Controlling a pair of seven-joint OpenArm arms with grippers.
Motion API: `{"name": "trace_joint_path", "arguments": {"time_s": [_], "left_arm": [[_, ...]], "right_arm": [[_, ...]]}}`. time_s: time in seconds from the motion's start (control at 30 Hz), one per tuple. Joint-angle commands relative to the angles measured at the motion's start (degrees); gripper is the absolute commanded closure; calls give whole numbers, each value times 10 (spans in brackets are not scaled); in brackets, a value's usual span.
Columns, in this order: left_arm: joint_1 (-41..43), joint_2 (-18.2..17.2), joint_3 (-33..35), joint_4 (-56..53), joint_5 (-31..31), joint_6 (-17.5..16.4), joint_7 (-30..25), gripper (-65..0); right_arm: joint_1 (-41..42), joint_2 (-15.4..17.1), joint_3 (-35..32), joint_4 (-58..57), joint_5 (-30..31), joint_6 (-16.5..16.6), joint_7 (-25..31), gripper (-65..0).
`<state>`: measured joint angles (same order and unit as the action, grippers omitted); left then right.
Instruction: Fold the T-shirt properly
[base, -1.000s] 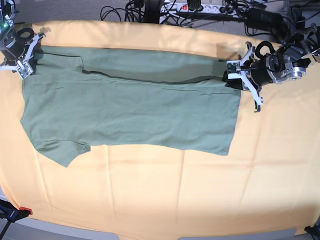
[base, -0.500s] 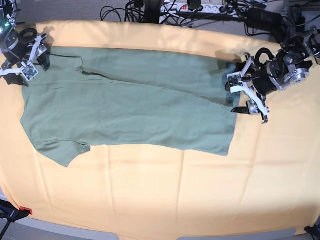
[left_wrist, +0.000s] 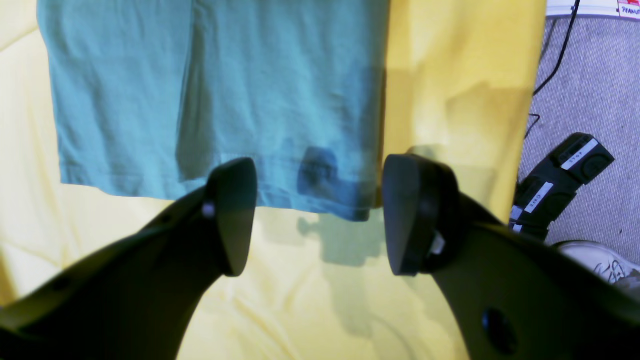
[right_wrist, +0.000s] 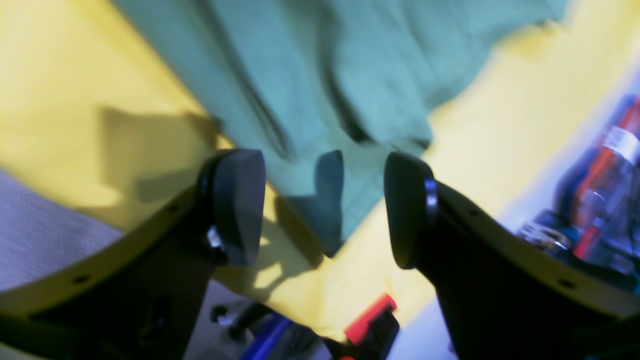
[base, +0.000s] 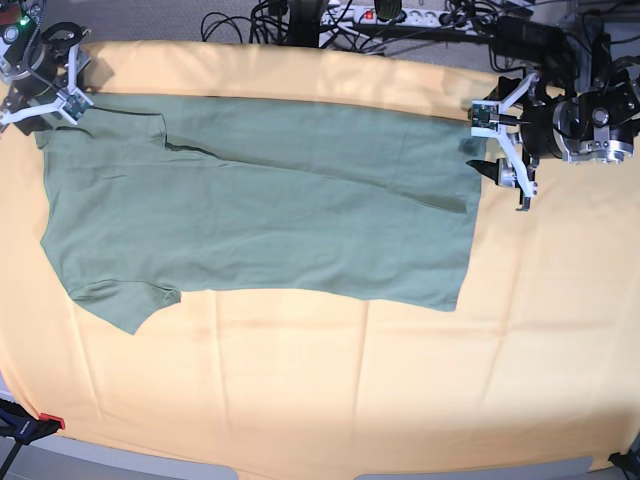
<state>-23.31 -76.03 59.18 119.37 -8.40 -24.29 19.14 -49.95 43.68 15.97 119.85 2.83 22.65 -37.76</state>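
The T-shirt (base: 260, 215) lies lengthwise between both released grippers (left gripper (base: 507, 145) beside its hem, right gripper (base: 45, 95) at the shoulder), nothing grasped.

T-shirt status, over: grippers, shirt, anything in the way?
Left gripper open, empty, off the hem corner. Right gripper open, empty, at the far top corner. T-shirt flat on the orange cloth, top edge folded over. Nothing in the way.

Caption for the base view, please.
Both grippers, left and right, open at opposite ends of the half-folded T-shirt on the orange cloth.
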Motion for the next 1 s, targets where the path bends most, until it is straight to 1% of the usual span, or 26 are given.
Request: {"name": "trace_joint_path", "arguments": {"time_s": [0.0,0.03,0.17,0.27,0.33,0.37,0.47,0.53,0.6,0.67,0.73,0.77,0.8,0.9,0.93,0.97], "left_arm": [[-5,-11,-6,6,0,5,-7,-399],[-5,-11,-6,6,0,5,-7,-399],[-5,-11,-6,6,0,5,-7,-399],[-5,-11,-6,6,-1,5,-7,-399],[-5,-11,-6,6,-1,5,-7,-399],[-5,-11,-6,6,-1,5,-7,-399],[-5,-11,-6,6,-1,5,-11,-399],[-5,-11,-6,6,-1,5,-11,-399],[-5,-11,-6,6,-1,5,-11,-399],[-5,-11,-6,6,-1,5,-11,-399],[-5,-11,-6,6,-1,2,-10,-399],[-5,-11,-6,6,-1,-7,-10,-399],[-5,-11,-6,6,-1,-24,-10,-399],[-5,-11,-6,6,-7,-108,-10,-399],[-5,-11,-6,6,-7,-129,-10,-399],[-5,-11,-6,6,-6,-137,-8,-399]], "right_arm": [[0,10,7,0,1,-3,6,-378],[0,10,7,-8,1,-1,7,-376],[0,10,7,-57,1,-1,46,-376],[2,10,7,-86,-2,-3,63,-375],[2,10,7,-98,-17,-19,72,-369],[2,10,7,-103,-18,-24,76,-356],[2,10,7,-110,-17,-23,83,-284],[2,10,7,-110,-16,-23,98,-216],[2,10,7,-110,-16,-24,102,-104],[2,10,7,-110,-16,-34,102,0],[2,10,7,-110,-18,-47,102,0],[2,10,7,-110,-21,-47,101,0],[2,10,7,-110,-29,-47,102,0],[1,10,7,-110,-31,-47,101,0],[1,10,7,-110,-31,-47,99,0],[1,10,7,-110,-31,-47,99,0]]}}
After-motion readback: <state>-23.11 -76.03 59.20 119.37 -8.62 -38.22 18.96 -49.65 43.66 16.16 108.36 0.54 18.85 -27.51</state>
